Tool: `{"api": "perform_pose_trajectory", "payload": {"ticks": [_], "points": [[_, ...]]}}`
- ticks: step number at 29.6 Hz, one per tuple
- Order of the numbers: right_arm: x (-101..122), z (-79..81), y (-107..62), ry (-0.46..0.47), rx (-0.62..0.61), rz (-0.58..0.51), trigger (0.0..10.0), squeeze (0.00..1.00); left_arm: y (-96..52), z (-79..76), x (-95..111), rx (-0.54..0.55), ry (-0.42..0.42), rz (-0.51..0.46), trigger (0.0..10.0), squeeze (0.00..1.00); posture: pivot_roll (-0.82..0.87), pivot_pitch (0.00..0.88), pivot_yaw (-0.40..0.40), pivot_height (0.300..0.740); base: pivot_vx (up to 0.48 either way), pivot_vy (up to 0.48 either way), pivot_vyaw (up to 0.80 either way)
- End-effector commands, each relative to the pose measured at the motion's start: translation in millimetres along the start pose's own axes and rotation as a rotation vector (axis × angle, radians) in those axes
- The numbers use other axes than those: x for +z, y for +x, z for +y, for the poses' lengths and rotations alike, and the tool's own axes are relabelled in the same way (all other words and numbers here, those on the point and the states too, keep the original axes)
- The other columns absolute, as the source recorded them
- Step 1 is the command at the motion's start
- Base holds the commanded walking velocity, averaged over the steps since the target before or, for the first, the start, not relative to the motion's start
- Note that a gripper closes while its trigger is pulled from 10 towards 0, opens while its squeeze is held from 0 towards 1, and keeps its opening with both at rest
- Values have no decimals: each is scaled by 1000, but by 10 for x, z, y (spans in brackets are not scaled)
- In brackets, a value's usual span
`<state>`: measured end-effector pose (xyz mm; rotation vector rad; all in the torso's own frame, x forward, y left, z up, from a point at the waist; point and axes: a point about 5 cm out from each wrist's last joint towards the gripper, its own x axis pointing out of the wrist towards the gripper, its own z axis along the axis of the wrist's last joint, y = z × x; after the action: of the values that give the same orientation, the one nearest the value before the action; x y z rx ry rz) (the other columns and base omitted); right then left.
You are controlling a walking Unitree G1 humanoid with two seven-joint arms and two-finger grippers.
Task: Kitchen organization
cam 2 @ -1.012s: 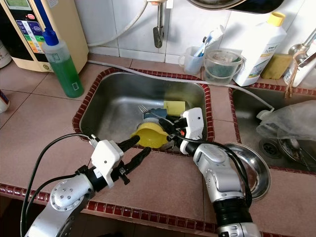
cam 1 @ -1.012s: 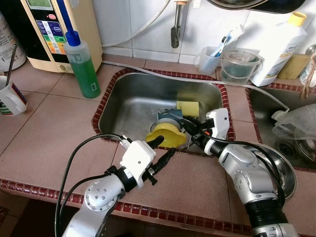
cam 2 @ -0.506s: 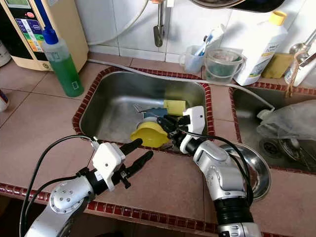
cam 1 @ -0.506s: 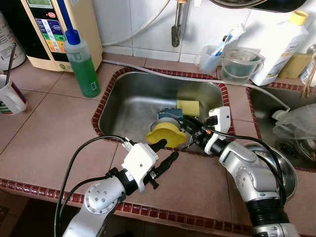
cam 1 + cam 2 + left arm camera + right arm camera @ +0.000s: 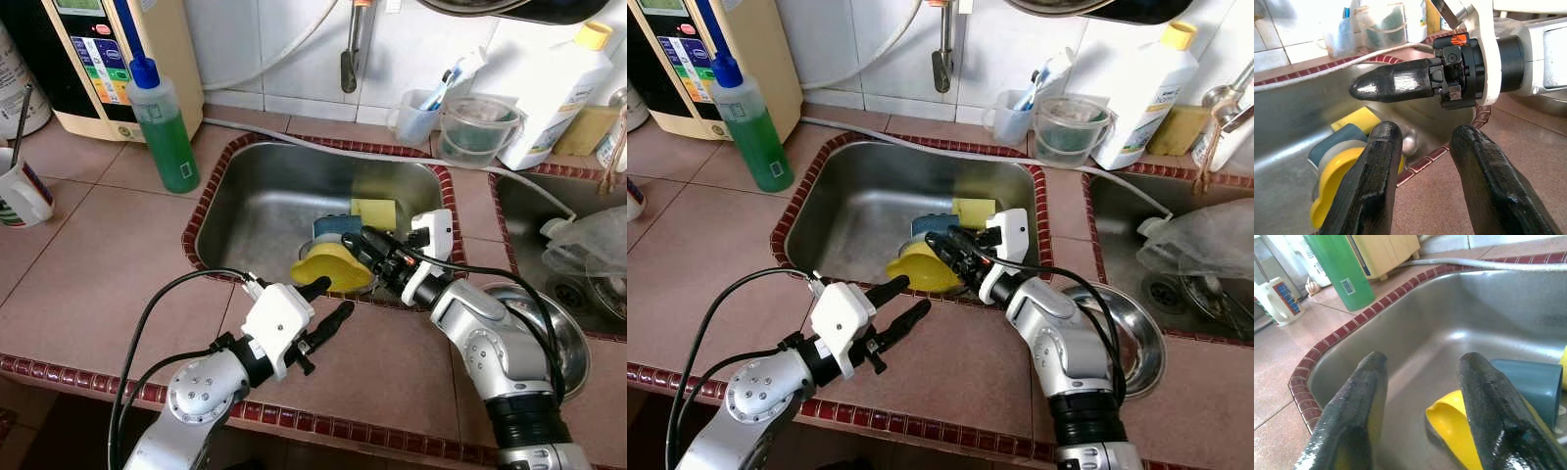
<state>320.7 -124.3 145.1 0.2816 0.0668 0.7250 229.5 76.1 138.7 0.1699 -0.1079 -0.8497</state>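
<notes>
The yellow cup lies on its side in the sink, close to the near rim. A blue cup lies just behind it, and a yellow sponge sits a little farther back, to the right.

The right gripper is down inside the sink, right by the two cups. Its fingers are spread apart and hold nothing. In the right wrist view the yellow cup's edge sits between the fingers, with the blue cup just past it.

The left gripper hovers over the counter, just at the near rim of the sink. Its fingers are also apart and empty.

The job right now looks like picking up the yellow cup. To do it well, the right gripper should slide one finger inside the cup's mouth and keep the other outside, then squeeze on the wall. It should go slow, because the cup is round and could roll away on the smooth steel. The left gripper should keep clear so the two do not bump.

Far left on the counter stands a green soap bottle. A metal bowl sits to the right of the sink.
</notes>
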Motion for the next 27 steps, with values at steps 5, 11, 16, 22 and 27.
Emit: {"api": "perform_pose_trajectory", "payload": {"ticks": [5, 11, 16, 22, 27], "points": [[166, 12, 46, -74, -7, -90, 10000, 1000, 20, 61, 12, 24, 12, -7, 10000, 0, 4, 115, -23, 740, 0, 0, 0], [277, 36, 92, -68, -44, -184, 10000, 1000, 49, 276, -1, 115, 29, -7, 10000, 0, 1, 91, -25, 740, 0, 0, 0], [349, 86, 135, -95, -93, -255, 10000, 1000, 49, 518, -27, 229, 31, -3, 10000, 0, -1, 58, -33, 740, 0, 0, 0], [400, 102, 161, -148, -186, -314, 10000, 1000, 24, 736, -29, 338, 27, -17, 10000, 0, 8, 20, -46, 740, 0, 0, 0], [429, 64, 145, -209, -279, -355, 10000, 1000, -34, 902, -61, 455, -26, -30, 10000, 0, 15, 6, -48, 740, 0, 0, 0]]}}
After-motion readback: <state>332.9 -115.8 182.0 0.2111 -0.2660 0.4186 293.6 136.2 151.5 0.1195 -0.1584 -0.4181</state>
